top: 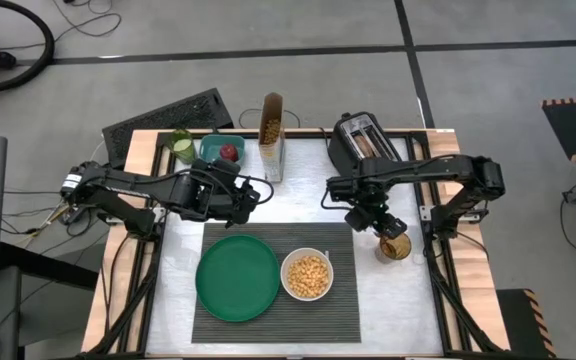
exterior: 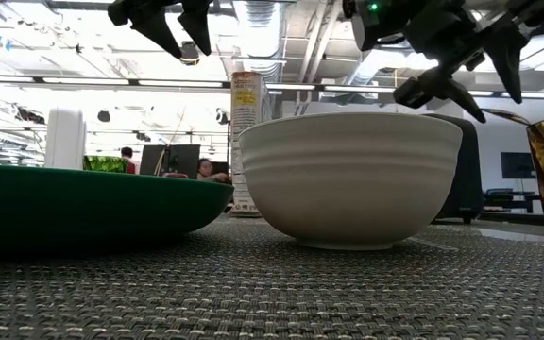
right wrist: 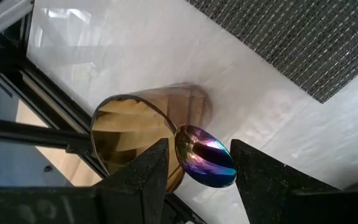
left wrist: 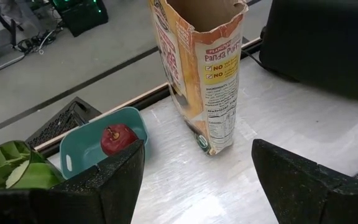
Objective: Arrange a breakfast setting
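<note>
The dark grey ribbed placemat (top: pixel 268 300) lies at the table's near middle. On it stand the green plate (top: pixel 236 277) and the white bowl (top: pixel 307 275), which holds cereal. The red apple (left wrist: pixel 118 138) lies in the teal container (top: pixel 218 150) at the far left. No bagel shows. My left gripper (top: pixel 256 195) is open and empty, above the table between the container and the cereal box (top: pixel 272 135). My right gripper (top: pixel 386 225) is part open at the blue-and-pink spoon (right wrist: pixel 205 155), above an amber glass (right wrist: pixel 135 134) to the right of the placemat. My right gripper does not yet hold the spoon between its two fingers, which slant downward. The shiny spoon bowl (right wrist: pixel 207 158) sticks out between the fingertips, and the handle is down in the glass. The spoon still stands in the glass, its bowl over the glass's rim (right wrist: pixel 166 121).
A black toaster (top: pixel 363 140) stands at the far right. A green cup of leaves (top: pixel 181 143) stands beside the teal container. The open cereal box stands upright at the far middle. The table's right edge and frame rail (right wrist: pixel 36 134) run close behind the glass.
</note>
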Available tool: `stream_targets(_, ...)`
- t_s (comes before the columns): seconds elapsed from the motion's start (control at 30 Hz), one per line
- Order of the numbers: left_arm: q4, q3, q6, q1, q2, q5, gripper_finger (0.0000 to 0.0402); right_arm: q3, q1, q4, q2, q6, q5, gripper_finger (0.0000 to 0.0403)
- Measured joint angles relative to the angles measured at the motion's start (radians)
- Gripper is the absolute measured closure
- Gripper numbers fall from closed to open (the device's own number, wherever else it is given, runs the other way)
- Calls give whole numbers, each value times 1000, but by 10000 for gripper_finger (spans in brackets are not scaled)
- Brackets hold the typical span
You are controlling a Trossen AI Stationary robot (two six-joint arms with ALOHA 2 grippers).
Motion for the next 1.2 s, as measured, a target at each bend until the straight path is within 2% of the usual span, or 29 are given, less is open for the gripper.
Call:
stream_targets(0.33,0,0,14,0,0,-3,121,0,12,-29,0,110,-1,205)
stream_targets(0.63,-1,0,23,0,0,-3,121,4,68,-32,-15,162,-8,206)
stream_targets(0.97,1,-41,-15,0,0,-9,121,69,87,-2,-69,160,-8,248)
stream_targets(1.2,17,-77,-39,0,0,7,121,68,69,54,-69,71,23,248)
